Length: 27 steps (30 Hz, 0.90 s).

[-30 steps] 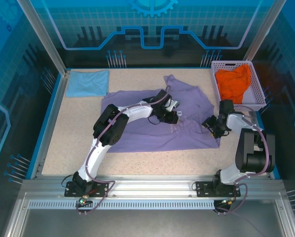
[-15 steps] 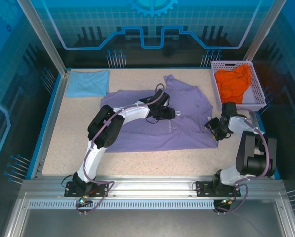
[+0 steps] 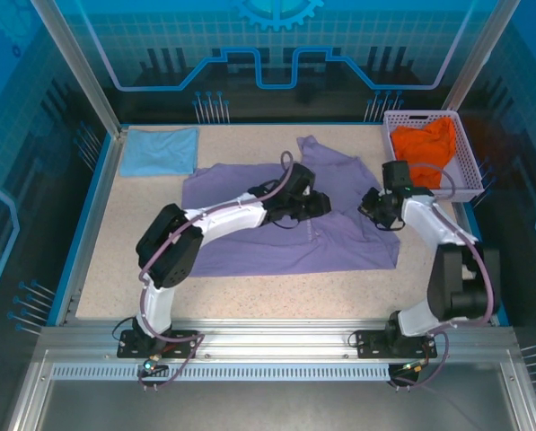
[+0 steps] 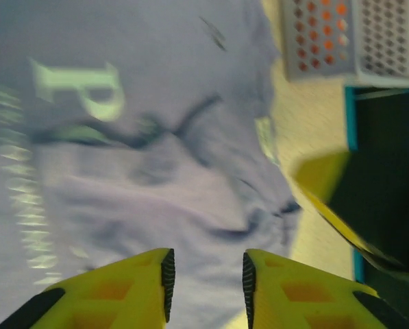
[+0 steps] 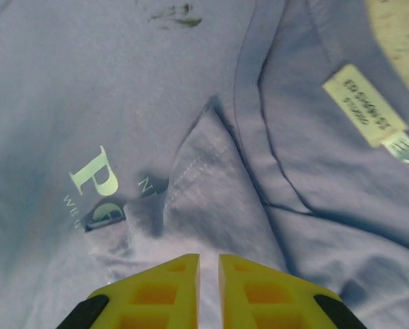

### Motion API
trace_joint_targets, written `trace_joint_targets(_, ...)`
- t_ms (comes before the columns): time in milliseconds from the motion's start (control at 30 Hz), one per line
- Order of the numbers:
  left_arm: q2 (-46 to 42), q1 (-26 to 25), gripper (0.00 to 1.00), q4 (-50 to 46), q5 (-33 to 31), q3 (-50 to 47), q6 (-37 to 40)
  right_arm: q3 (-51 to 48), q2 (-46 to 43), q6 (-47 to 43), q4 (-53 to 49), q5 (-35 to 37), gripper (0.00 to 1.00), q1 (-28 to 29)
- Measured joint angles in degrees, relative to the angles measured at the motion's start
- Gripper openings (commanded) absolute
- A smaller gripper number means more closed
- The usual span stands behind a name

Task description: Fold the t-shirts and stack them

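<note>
The lavender t-shirt (image 3: 276, 233) lies spread across the middle of the table, rumpled near its collar. My left gripper (image 3: 320, 205) hovers over its chest, jaws open above the cloth (image 4: 156, 171) with nothing pinched between them (image 4: 205, 277). My right gripper (image 3: 369, 205) is by the collar, nearly shut above the lavender cloth (image 5: 211, 185) with nothing in its jaws (image 5: 209, 274). White lettering (image 5: 94, 175) and a neck label (image 5: 368, 103) show beside it. A folded light blue t-shirt (image 3: 160, 150) lies at the back left. The orange t-shirt (image 3: 422, 148) sits crumpled in the basket.
The pale lattice basket (image 3: 470, 175) stands at the back right, just beyond my right arm; its corner (image 4: 355, 41) shows in the left wrist view. Bare speckled table (image 3: 133, 251) lies left of and in front of the lavender shirt. A blue rim borders the table.
My right gripper has moved from the shirt's right edge back toward the collar and closed above the cloth, empty. My left gripper has risen, and its jaws have opened.
</note>
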Motion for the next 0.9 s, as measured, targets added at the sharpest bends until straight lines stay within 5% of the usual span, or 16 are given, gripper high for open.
trace_joint_targets(167, 8.17, -1.79, 0.31, 5.11, 2.05, 1.33, -4.61, 6.01, 10.95, -1.11, -2.08, 0.22, 0.16, 0.92)
trace_joint_targets(467, 12.57, 0.87, 0.40, -0.09, -6.84, 4.94, -4.52, 15.10, 20.81, -2.19, -6.91, 3.72, 0.26, 1.27)
trace_joint_targets(767, 12.26, 1.40, 0.45, -4.28, -10.32, 5.95, -3.10, 18.29, 19.39, -2.19, -8.04, 7.06, 0.33, 1.31)
trace_joint_targets(900, 12.26, 1.05, 0.30, -7.30, -9.16, 9.27, -0.85, 14.80, 12.63, -2.36, -6.99, 6.78, 0.32, 1.99)
